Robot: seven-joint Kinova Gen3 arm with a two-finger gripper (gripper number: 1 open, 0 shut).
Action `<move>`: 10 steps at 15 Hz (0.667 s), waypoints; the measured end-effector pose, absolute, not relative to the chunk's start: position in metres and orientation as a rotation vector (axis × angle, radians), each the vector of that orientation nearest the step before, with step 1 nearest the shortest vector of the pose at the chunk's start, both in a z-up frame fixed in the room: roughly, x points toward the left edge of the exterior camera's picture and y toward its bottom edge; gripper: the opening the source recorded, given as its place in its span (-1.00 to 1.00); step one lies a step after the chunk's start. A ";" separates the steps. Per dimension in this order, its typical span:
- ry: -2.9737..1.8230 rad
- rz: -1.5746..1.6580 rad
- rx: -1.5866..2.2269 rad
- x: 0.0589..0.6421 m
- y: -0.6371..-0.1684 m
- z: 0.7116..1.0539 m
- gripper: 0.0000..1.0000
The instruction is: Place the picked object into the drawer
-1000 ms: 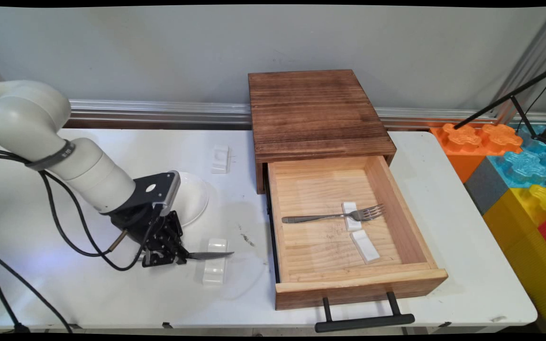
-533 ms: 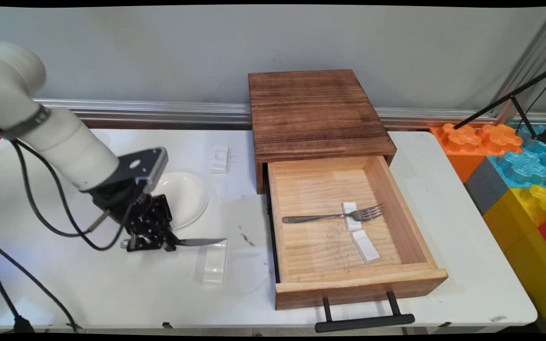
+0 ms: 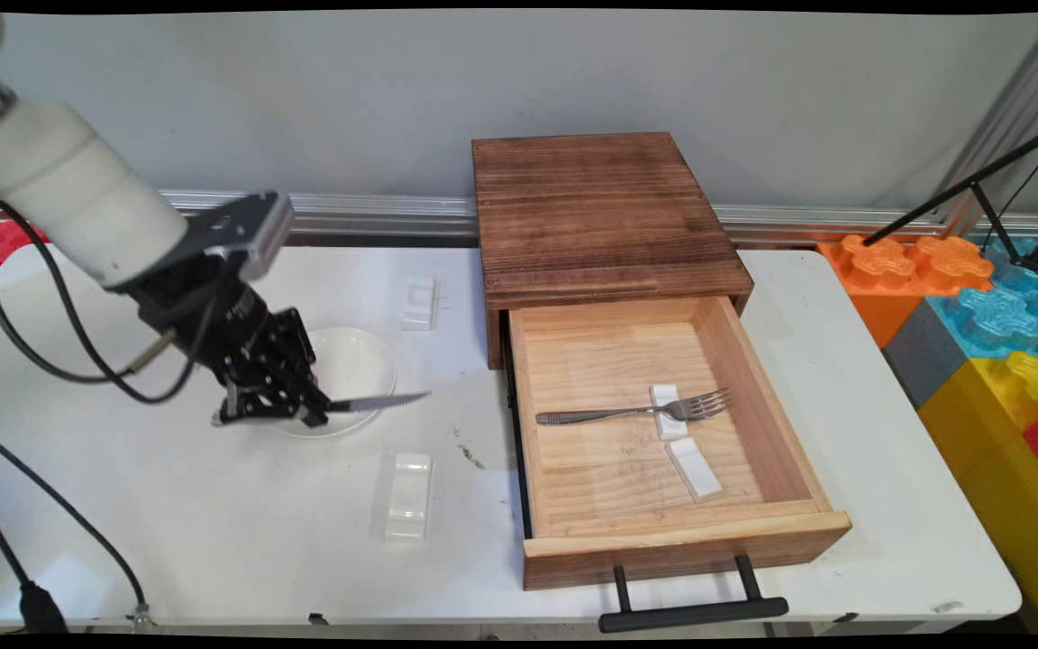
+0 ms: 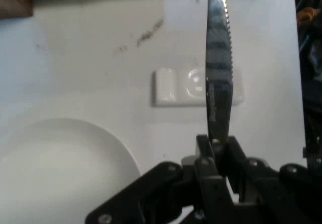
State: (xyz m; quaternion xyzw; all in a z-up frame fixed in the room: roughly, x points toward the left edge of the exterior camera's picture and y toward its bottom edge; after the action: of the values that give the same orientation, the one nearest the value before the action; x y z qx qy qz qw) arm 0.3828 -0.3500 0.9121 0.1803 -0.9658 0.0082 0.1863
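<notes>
Here the gripper (image 3: 314, 413) is pinched tight on a knife (image 3: 379, 402), holding it by the handle end so the serrated blade juts out level toward the drawer (image 3: 663, 424), up off the table (image 3: 213, 523). The blade hangs over the near right edge of a white plate (image 3: 359, 365), which lies flat on the table under the gripper. In the hand view the two fingers (image 4: 204, 156) close on the knife (image 4: 219, 68) from both sides, and the blade runs straight up the frame, flat side to the camera, its teeth along the right side; the plate (image 4: 55, 168) fills the lower left. Past the blade, on the bare table, lies a white rest (image 4: 176, 87), seen in the main view as the rest (image 3: 409, 496) nearer the table's front edge, well apart from the knife. A second white rest (image 3: 419, 302) sits near the wall side of the table, just left of the wooden box (image 3: 605, 216). The drawer stands pulled out of that box, with a black handle (image 3: 693, 615) in front. Inside it a fork (image 3: 636, 412) lies across one small white rest (image 3: 668, 411), tines to the right, and another white rest (image 3: 694, 469) lies just beside it, nearer the drawer's front.
</notes>
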 end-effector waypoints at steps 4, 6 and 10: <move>-2.702 0.044 0.533 0.384 -0.351 0.953 -1.00; -2.697 0.042 0.543 0.380 -0.351 0.968 -1.00; -2.670 0.037 0.563 0.364 -0.354 0.995 -1.00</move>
State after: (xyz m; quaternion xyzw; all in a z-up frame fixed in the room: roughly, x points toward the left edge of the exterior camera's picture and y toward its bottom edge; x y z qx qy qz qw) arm 0.3641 -0.3535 0.9951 0.2018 -0.9577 0.0131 0.2048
